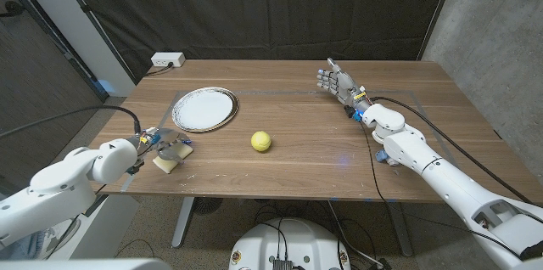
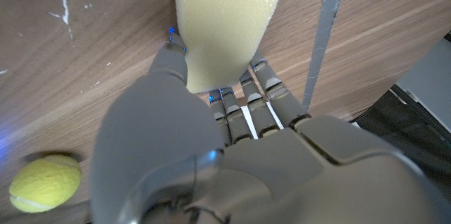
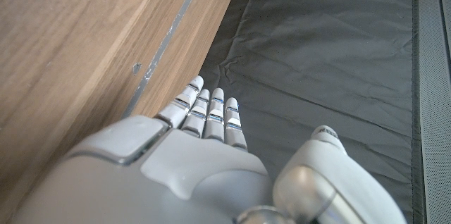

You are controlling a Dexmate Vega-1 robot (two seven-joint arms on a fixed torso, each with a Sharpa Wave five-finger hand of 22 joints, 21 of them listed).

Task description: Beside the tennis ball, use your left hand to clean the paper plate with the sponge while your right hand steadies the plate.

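**Left hand closing on the yellow sponge, plate still untouched**

Yellow and bright, the tennis ball (image 1: 260, 141) sits on the wooden table (image 1: 297, 92) and serves as the landmark for everything else. Toward the far edge and to the robot's left of the ball lies the paper plate (image 1: 204, 109), white with a ridged rim, near the ball but apart from it. Nothing rests on the plate and neither hand touches it.

Further to the robot's left of the ball, close to the table's near edge, the left hand (image 1: 161, 144) is closing on the sponge (image 1: 166, 163). In the left wrist view the pale yellow sponge (image 2: 224, 27) is between the closing thumb on one side and fingers (image 2: 261, 104) on the other, with the sponge lying against the tabletop; the ball (image 2: 44, 182) shows off to one side of the hand (image 2: 232, 153).

Well to the robot's right of the ball, and toward the far edge, the right hand (image 1: 339, 83) is raised above the table with its fingers straight and spread, grasping nothing. The right wrist view shows the same hand (image 3: 204, 153) with its fingers (image 3: 208, 115) extended side by side past the table's edge toward the dark curtain (image 3: 317, 55).

Beyond the plate, at the table's far left corner, a white power strip (image 1: 167, 60) lies.
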